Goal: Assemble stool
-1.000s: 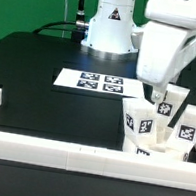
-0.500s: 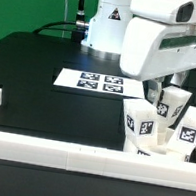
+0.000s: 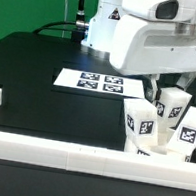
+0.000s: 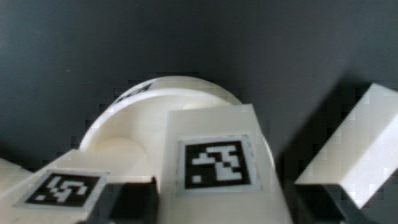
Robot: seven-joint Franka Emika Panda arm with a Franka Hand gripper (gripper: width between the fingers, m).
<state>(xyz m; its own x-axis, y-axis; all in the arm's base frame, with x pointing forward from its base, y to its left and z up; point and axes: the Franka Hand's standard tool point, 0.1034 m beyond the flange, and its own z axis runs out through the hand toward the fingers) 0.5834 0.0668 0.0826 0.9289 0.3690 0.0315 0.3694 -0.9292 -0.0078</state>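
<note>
Stool [image 3: 162,127] with upright legs [image 3: 138,120], beside the marker board [image 3: 100,83]; jaws part open, apparently gripping a leg.

Obstacles: upright leg blocks [image 3: 169,104] crowd the seat [image 3: 160,147] directly below the gripper [image 3: 164,87]; white border rail [image 3: 77,160] stands just in front of them. Free room: bare black table [image 3: 44,109] lies open to the exterior view's left of the gripper.

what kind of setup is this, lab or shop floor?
Most likely a robotics lab test bench: a green backdrop, a black table fenced by white border rails, and a marker board with printed tags.
</note>
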